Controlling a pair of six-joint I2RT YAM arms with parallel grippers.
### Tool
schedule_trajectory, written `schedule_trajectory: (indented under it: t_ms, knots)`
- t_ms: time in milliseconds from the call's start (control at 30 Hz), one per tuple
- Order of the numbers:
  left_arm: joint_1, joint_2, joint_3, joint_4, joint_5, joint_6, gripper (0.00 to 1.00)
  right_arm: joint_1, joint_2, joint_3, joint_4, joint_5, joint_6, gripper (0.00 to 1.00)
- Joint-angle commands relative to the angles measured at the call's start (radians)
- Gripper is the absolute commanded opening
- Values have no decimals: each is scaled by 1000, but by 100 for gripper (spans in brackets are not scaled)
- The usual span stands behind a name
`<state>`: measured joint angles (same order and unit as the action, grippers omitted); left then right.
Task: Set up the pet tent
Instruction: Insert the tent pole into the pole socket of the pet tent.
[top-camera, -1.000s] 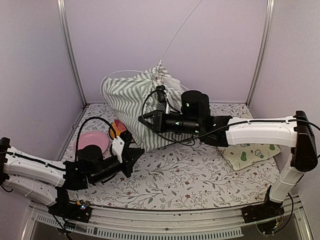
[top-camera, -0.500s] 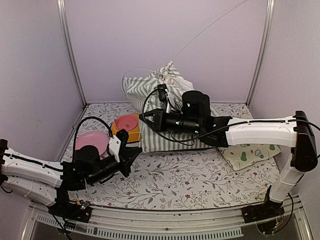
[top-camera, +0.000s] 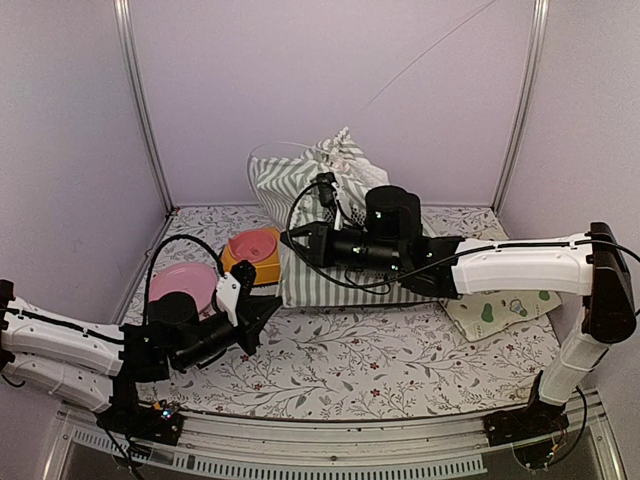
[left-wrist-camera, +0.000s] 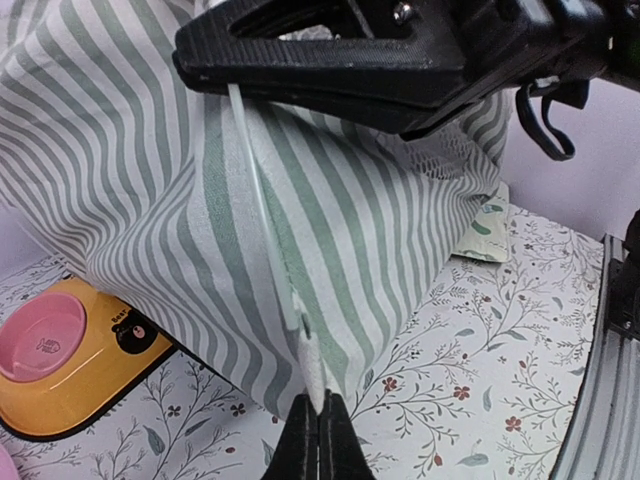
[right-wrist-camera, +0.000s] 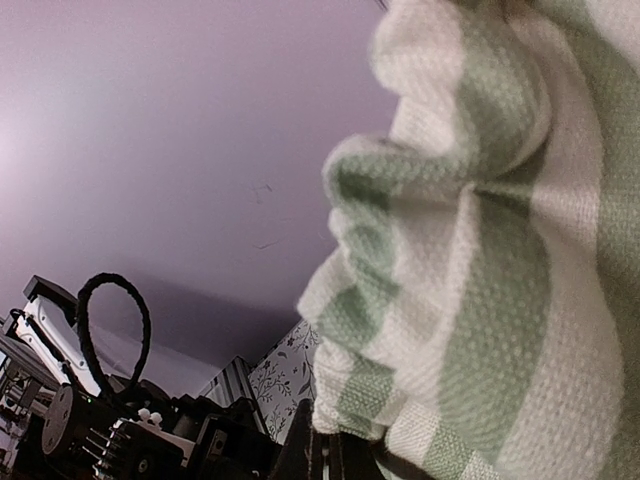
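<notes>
The pet tent (top-camera: 318, 190), sage-green and white striped fabric, lies bunched and slumped at the back middle of the table. A thin white pole (top-camera: 430, 45) sticks up from it toward the top right. My left gripper (top-camera: 273, 304) is low at the tent's front left corner. In the left wrist view my left gripper (left-wrist-camera: 317, 432) is shut on the white tip of that corner, where another pole (left-wrist-camera: 262, 205) runs down the fabric (left-wrist-camera: 400, 220). My right gripper (top-camera: 289, 238) reaches in from the right, level with the tent's left side. In the right wrist view my right gripper (right-wrist-camera: 335, 455) is shut on a fold of striped fabric (right-wrist-camera: 480, 250).
An orange double pet bowl (top-camera: 254, 251) with a pink dish stands just left of the tent, and a pink plate (top-camera: 184, 283) lies further left. The pale avocado-print mat (top-camera: 500, 305) is at the right. Metal frame posts (top-camera: 139, 100) and lilac walls close the back.
The tent has swung to the right and sunk lower, uncovering the orange bowl. The long pole now leans toward the top right. Both grippers have stayed shut.
</notes>
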<state>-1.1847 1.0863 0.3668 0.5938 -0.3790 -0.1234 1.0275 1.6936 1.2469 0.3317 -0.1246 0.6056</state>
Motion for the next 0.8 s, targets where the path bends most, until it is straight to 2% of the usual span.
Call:
schedule_trajectory:
  t_ms: [0,767]
  knots:
    - [-19,-24,-10,-6,-1,5,0,-23,-44,-9,41,54,-38,0]
    - [-2,-24,3,-20,19,1,0,-23,-47,-24,40,31,-35,0]
